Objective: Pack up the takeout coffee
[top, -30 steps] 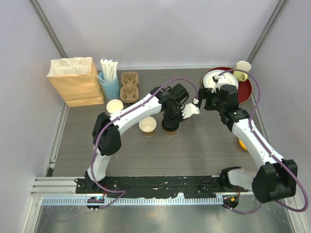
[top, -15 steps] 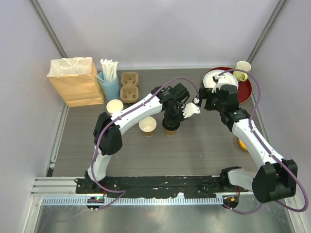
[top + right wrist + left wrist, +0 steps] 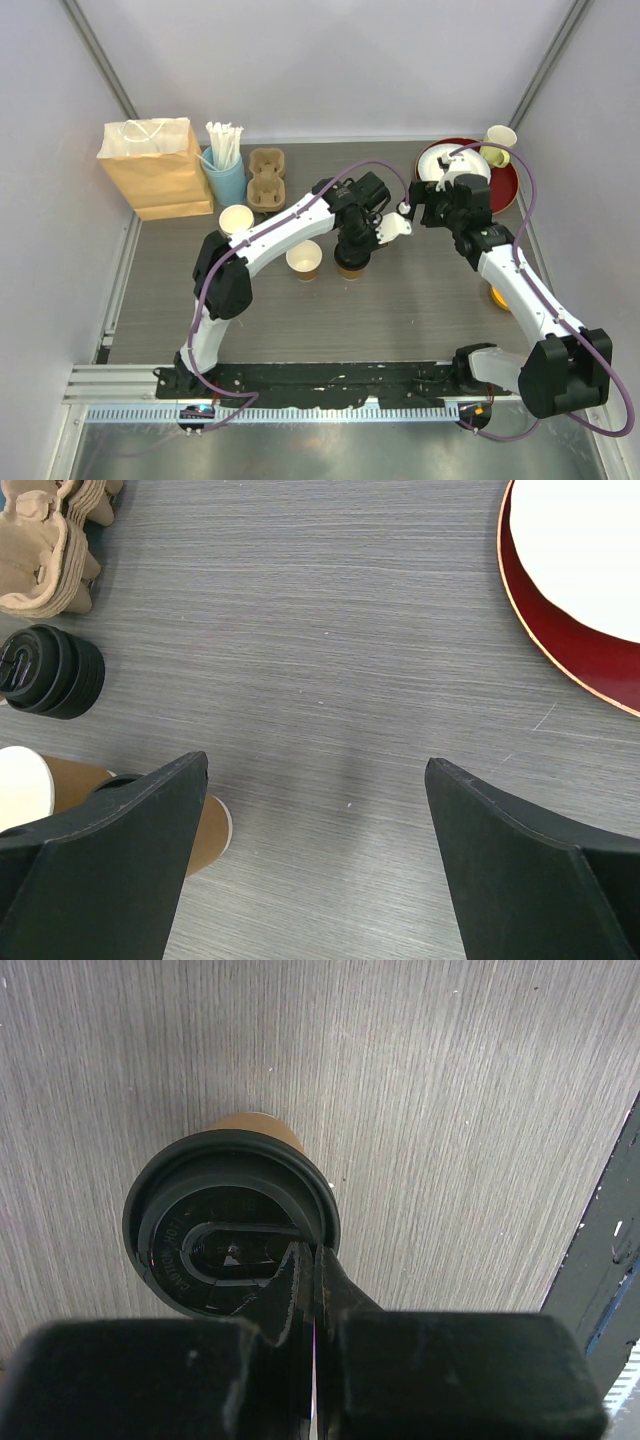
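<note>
**Top view.** Counter [image 3: 420, 310], grey wood-grain.
- Bag [image 3: 150, 165], kraft paper, is stood upright at the far left.
- Blue cup [image 3: 226, 182] of white straws is placed just right of the bag.
- Carrier [image 3: 266, 178], moulded pulp, is set just right of the blue cup.
- Pale cup [image 3: 236, 219], unlidded, is stood in front of the blue cup.
- Open cup [image 3: 304, 259], kraft, unlidded, is stood mid-counter.
- Lidded cup [image 3: 350, 268], kraft, is stood just right of the open cup and is largely covered by the left gripper [image 3: 351, 243].
- Red tray [image 3: 505, 185] is placed at the far right, with a white plate [image 3: 440, 160] on it. A mug [image 3: 498, 145] is seen at its far edge.
- Right gripper [image 3: 415, 215] is held between the tray and the left gripper.

**Left wrist view.** Lidded cup [image 3: 255, 1125] is seen from above, upright on the counter, under a black lid [image 3: 175, 1190]. Left gripper [image 3: 310, 1260] is closed, jaws pressed together, tips set at the lid's near edge.

**Right wrist view.** Right gripper [image 3: 315, 770] is spread wide above bare counter; nothing is held.
- Carrier [image 3: 40, 540] is seen at the upper left.
- Stack of lids [image 3: 50, 670], black, is seen below the carrier.
- Open cup [image 3: 75, 778] is seen at the lower left.
- Lidded cup [image 3: 212, 830] is partly hidden behind the near finger.
- Red tray [image 3: 560, 640] and white plate [image 3: 590, 550] are seen at the upper right.
</note>
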Robot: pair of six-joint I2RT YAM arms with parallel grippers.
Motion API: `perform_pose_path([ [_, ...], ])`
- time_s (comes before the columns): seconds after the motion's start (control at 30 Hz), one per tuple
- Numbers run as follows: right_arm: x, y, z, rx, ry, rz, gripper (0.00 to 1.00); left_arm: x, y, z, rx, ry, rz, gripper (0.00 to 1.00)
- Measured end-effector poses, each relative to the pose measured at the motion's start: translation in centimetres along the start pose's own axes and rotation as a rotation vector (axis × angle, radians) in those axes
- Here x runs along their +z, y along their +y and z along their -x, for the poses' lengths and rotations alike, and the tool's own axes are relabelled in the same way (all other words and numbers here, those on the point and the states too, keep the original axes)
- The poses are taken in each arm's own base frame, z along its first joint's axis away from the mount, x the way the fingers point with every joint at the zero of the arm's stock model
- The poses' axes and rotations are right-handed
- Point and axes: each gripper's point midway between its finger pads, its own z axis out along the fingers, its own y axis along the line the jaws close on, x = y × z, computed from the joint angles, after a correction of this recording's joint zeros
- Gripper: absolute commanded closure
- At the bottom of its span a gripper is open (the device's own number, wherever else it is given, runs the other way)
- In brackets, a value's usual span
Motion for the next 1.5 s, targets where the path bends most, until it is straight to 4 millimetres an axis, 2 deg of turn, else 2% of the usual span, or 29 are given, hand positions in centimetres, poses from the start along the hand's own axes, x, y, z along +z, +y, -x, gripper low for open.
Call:
perform_pose_path([
  [0.1, 0.0, 0.0, 0.0, 0.000, 0.000, 0.000, 0.04, 0.0, 0.0, 0.0, 0.000, 0.000, 0.000, 1.00],
  [0.2, 0.0, 0.0, 0.0, 0.000, 0.000, 0.000, 0.05, 0.0, 0.0, 0.0, 0.001, 0.001, 0.001, 0.85],
  [0.23, 0.0, 0.0, 0.0, 0.000, 0.000, 0.000, 0.04, 0.0, 0.0, 0.0, 0.002, 0.001, 0.001, 0.75],
  [0.33, 0.0, 0.0, 0.0, 0.000, 0.000, 0.000, 0.04, 0.0, 0.1, -0.1, 0.003, 0.004, 0.006, 0.61],
  [0.43, 0.0, 0.0, 0.0, -0.001, -0.001, 0.001, 0.04, 0.0, 0.2, -0.1, 0.004, 0.006, 0.010, 0.52],
  [0.63, 0.0, 0.1, 0.1, -0.001, -0.003, 0.004, 0.04, -0.2, 0.4, -0.2, 0.010, 0.012, 0.026, 0.42],
  [0.77, 0.0, 0.2, 0.2, -0.001, -0.006, 0.011, 0.04, -0.7, 0.7, 0.0, 0.013, 0.009, 0.048, 0.42],
  [0.8, 0.0, 0.3, 0.1, -0.001, -0.005, 0.016, 0.07, -0.9, 0.8, 0.0, 0.014, 0.006, 0.058, 0.42],
  [0.87, 0.0, 0.6, 0.1, -0.001, -0.001, 0.036, 0.18, -2.0, 1.0, 0.4, 0.011, -0.015, 0.083, 0.44],
  [0.9, 0.0, 0.9, 0.0, -0.001, 0.003, 0.053, 0.36, -2.6, 1.1, 0.5, 0.008, -0.027, 0.094, 0.53],
  [0.97, -0.1, 1.6, -0.2, -0.003, 0.011, 0.091, 0.57, -4.3, 1.3, 0.8, -0.017, -0.077, 0.121, 0.73],
  [1.0, -0.1, 1.9, -0.2, -0.003, 0.014, 0.107, 0.78, -5.1, 1.3, 1.0, -0.031, -0.103, 0.128, 0.95],
  [1.03, 0.0, 2.3, -0.3, 0.001, 0.021, 0.125, 0.88, -6.2, 1.4, 1.0, -0.048, -0.141, 0.129, 1.00],
  [1.07, 0.1, 2.7, -0.5, -0.003, 0.030, 0.145, 0.96, -7.2, 1.6, 0.9, -0.083, -0.175, 0.131, 1.00],
  [1.13, 0.5, 4.0, -1.1, -0.004, 0.058, 0.195, 0.99, -8.9, 2.5, 0.5, -0.152, -0.247, 0.128, 1.00],
  [1.23, 1.0, 6.9, -2.3, -0.016, 0.098, 0.291, 0.99, -9.7, 3.7, -0.9, -0.263, -0.330, 0.106, 1.00],
  [1.3, 1.2, 9.4, -3.6, -0.036, 0.136, 0.370, 0.99, -8.8, 4.3, -2.2, -0.331, -0.356, 0.082, 1.00],
  [1.37, 1.5, 11.2, -5.1, -0.053, 0.182, 0.419, 0.99, -7.1, 3.7, -3.1, -0.370, -0.351, 0.035, 1.00],
  [1.43, 1.8, 12.3, -6.4, -0.062, 0.223, 0.448, 0.99, -5.3, 2.6, -3.6, -0.400, -0.333, -0.022, 1.00],
  [1.5, 2.1, 12.4, -7.4, -0.062, 0.254, 0.449, 0.99, -4.5, 2.1, -3.4, -0.416, -0.332, -0.056, 1.00],
])
